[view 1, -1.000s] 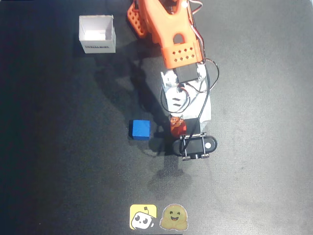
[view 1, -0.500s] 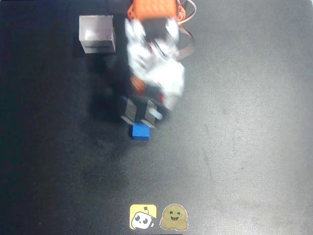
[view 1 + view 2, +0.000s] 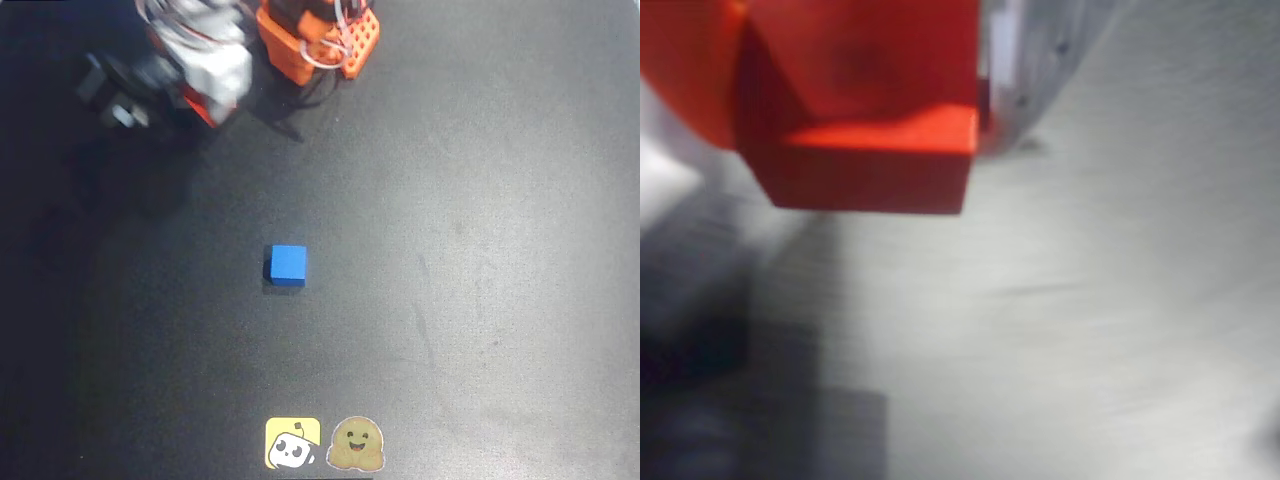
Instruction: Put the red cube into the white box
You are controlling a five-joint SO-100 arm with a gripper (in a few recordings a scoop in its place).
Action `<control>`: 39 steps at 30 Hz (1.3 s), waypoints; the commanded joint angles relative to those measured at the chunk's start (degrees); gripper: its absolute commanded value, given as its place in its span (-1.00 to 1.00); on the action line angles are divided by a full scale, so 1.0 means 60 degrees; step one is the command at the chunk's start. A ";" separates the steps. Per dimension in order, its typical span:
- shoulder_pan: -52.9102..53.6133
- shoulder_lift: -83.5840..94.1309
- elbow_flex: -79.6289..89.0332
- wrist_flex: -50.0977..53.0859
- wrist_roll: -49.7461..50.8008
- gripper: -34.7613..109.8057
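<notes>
We see the gripper (image 3: pixel 125 95) motion-blurred at the top left of the overhead view, its dark jaw parts smeared so we cannot read the gap there. In the wrist view the red cube (image 3: pixel 875 150) sits at the top of the frame, pressed against an orange finger (image 3: pixel 690 70) on the left with a pale finger (image 3: pixel 1015 70) just to its right; we take the jaws as closed on it, cube lifted clear of the table (image 3: pixel 1090 300).

Around it: the blue cube (image 3: pixel 288 265) lies alone mid-table in the overhead view, well apart from the gripper. Two stickers (image 3: pixel 325 443) sit at the bottom edge. The orange arm base (image 3: pixel 320 40) is at the top centre, just right of the white wrist body (image 3: pixel 205 60).

The wrist view gives the grip; the overhead view gives the layout but hides the red cube under the arm. A blurred pale shape at the wrist view's left edge is too smeared to identify.

The arm is folded back and swung to picture-left beside its base.
</notes>
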 commanded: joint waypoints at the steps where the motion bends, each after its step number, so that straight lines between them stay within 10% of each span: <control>1: 0.1304 0.0293 0.0161 0.0117 -0.0718 -0.52; 30: 0.3223 0.0586 0.1260 -0.0220 -0.1772 -0.18; 39: 0.2651 0.0586 0.1216 -0.1084 -0.2666 -0.52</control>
